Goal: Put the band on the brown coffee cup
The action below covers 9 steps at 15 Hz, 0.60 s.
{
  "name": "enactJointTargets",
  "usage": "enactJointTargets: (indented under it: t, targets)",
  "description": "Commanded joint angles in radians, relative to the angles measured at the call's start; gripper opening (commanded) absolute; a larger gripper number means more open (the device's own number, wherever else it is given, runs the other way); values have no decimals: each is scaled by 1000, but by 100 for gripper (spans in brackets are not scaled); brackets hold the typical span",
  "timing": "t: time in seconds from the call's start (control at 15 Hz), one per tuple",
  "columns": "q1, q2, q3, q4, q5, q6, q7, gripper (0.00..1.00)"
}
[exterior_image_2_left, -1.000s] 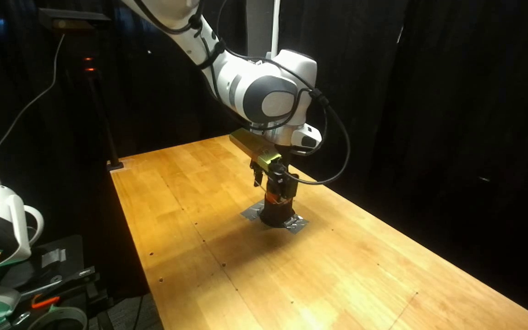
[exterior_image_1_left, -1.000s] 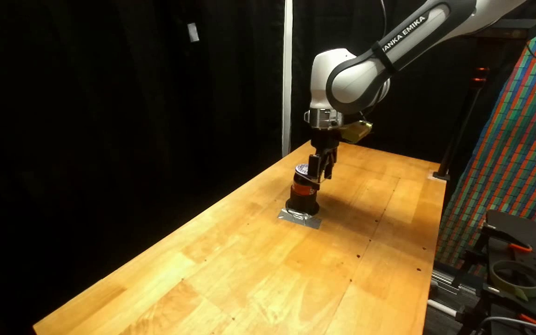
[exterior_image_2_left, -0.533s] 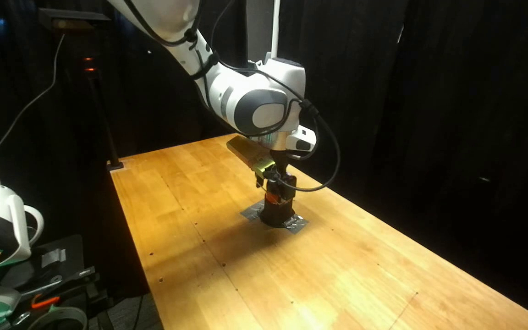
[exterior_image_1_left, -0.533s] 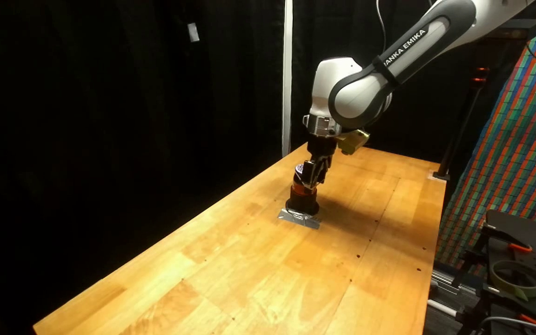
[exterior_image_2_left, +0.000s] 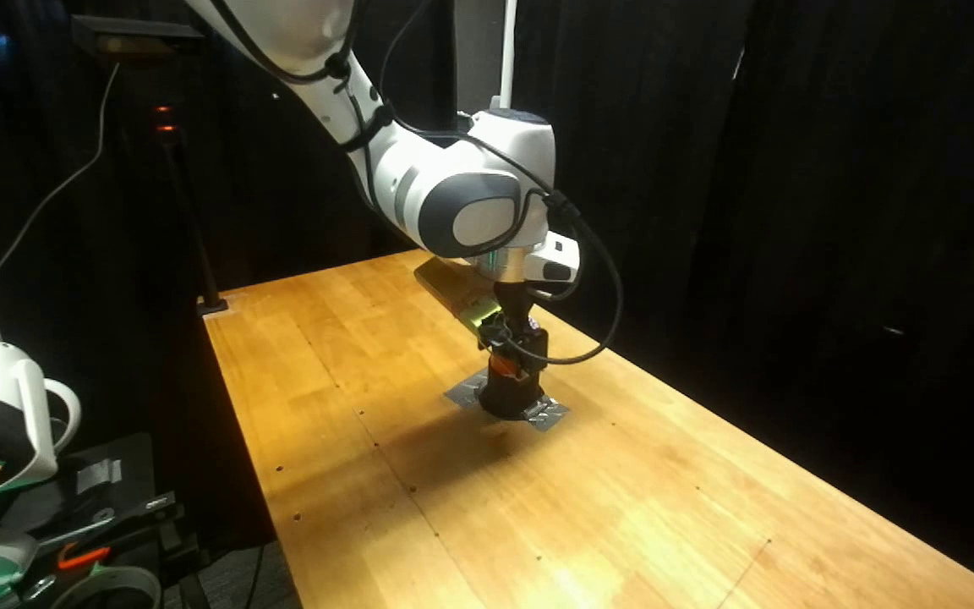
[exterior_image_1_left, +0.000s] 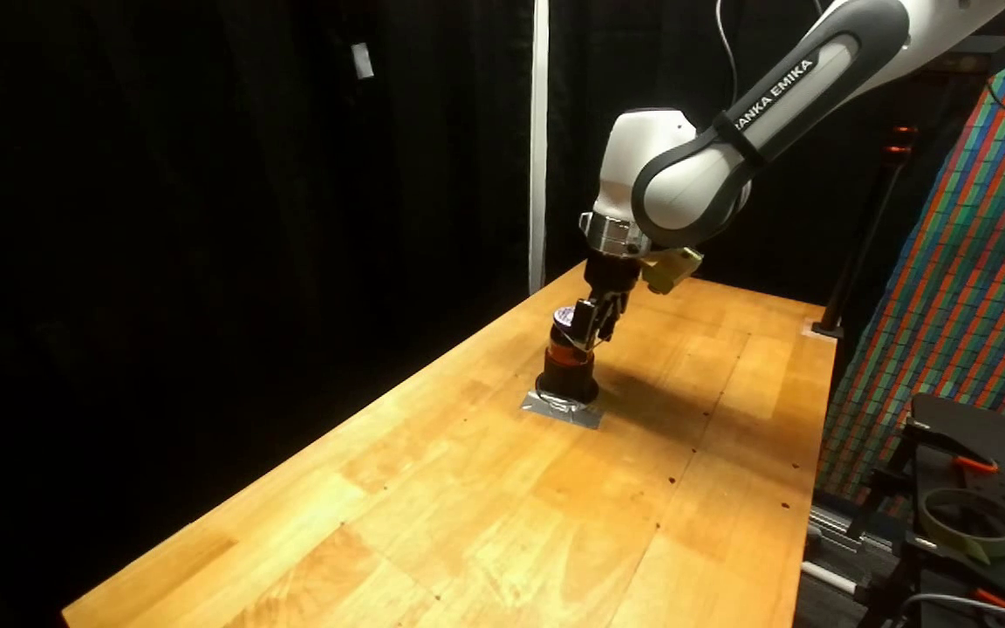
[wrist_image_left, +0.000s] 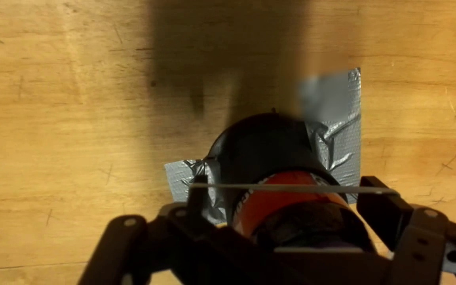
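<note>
I had the end effector (wrist_image_left: pixel 289 189) spread, the pale band (wrist_image_left: pixel 293 188) stretched across its gap. In my wrist view it crossed the brown coffee cup (wrist_image_left: pixel 301 222); whether it went around, I couldn't tell.

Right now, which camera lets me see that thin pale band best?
The wrist view: there the pale band runs straight across the open tool, passing in front of the orange-red stripe. In both exterior views it is too thin to trace; at most, a faint line shows near the tool.

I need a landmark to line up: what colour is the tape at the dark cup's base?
Silver-grey; the tape shows best in the wrist view.
</note>
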Motion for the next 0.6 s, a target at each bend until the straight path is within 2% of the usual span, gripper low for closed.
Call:
enactJointTargets:
  t: [0.0, 0.27, 0.4, 0.53]
  targets:
    - [-5, -98, -1, -160, 7, 116, 2, 66]
    - [-12, -154, 15, -303, 25, 319, 2, 33]
    - [-23, -172, 30, -366, 43, 433, 1, 20]
    - [-40, -184, 55, -434, 70, 580, 9, 5]
